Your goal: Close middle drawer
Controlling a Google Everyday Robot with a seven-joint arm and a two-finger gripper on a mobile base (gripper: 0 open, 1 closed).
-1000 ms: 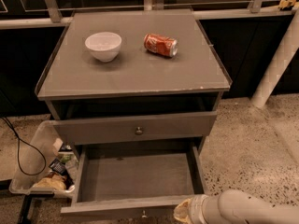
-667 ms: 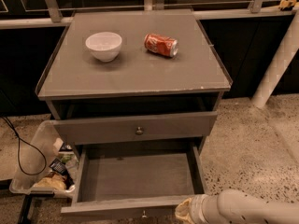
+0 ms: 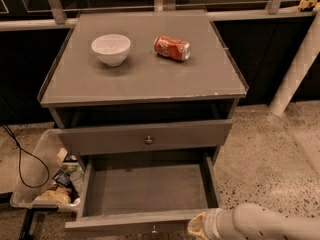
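Observation:
The middle drawer (image 3: pixel 145 189) is pulled far out at the bottom of the grey cabinet, and its plain grey inside is bare. Its front edge (image 3: pixel 125 223) runs along the bottom of the view, with a small knob (image 3: pixel 154 229) at the centre. My gripper (image 3: pixel 199 227) is at the end of the white arm (image 3: pixel 270 223), which comes in from the lower right. It is at the right end of the drawer's front, close to it or touching it.
Above it, a taller drawer front with a brass knob (image 3: pixel 148 140) stands slightly out. A white bowl (image 3: pixel 111 48) and a red can (image 3: pixel 172 48) lying on its side sit on the cabinet top (image 3: pixel 140 79). A clear bin of clutter (image 3: pixel 47 181) and a black cable (image 3: pixel 22 156) are on the floor at left. A white post (image 3: pixel 297 64) stands at right.

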